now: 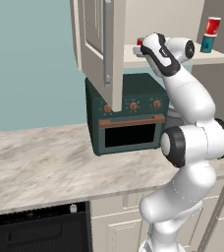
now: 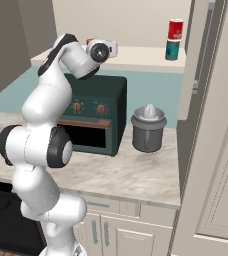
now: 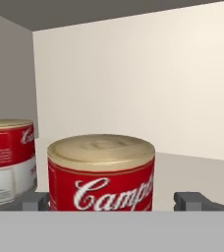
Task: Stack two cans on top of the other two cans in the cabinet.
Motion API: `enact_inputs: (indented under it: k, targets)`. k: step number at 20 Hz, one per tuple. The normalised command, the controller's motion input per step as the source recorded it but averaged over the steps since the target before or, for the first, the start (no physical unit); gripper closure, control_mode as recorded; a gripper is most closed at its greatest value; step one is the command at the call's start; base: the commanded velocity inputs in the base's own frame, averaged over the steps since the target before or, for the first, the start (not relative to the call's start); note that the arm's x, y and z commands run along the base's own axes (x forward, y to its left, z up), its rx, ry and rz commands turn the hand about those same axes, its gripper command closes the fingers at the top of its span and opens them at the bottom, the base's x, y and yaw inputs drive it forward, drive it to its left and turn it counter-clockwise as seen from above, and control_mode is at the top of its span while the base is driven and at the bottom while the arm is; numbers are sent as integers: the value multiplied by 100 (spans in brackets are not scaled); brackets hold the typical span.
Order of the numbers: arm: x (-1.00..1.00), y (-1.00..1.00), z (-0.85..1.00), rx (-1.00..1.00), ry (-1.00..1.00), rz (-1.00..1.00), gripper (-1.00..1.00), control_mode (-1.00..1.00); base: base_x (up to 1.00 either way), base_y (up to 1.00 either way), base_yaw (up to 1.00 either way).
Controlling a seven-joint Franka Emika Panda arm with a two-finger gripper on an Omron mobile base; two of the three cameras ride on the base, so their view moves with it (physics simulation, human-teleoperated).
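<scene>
Sitting half done: one red can (image 1: 213, 25) already stacked on the teal can (image 1: 208, 44) at the shelf's (image 1: 217, 58) 3 o'clock end, gripper (image 3: 115, 201) spread wide around a second red can (image 3: 101, 172), a third (image 3: 8, 160) at 9 o'clock, nothing gripped yet.

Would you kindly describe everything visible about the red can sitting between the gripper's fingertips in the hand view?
The red can is a short cylinder standing upright on the pale shelf of the cabinet. Its wall is red with white cursive lettering, and its flat top looks pale and metallic with a raised rim. It sits left of centre between the fingertips of the gripper, which stand wide on either side, seemingly not yet touching it. A second red can with a white band stands just to its left in that view, a narrow gap between them.
</scene>
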Motion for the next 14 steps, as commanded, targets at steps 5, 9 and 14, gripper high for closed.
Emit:
enact_inputs:
  k: [5,9,14]
  targets:
    - [0,0,0,0,0,0,-100,-100,0,0,0]
    - [0,0,0,0,0,0,100,-100,0,0,0]
    - [0,0,0,0,0,0,100,-100,0,0,0]
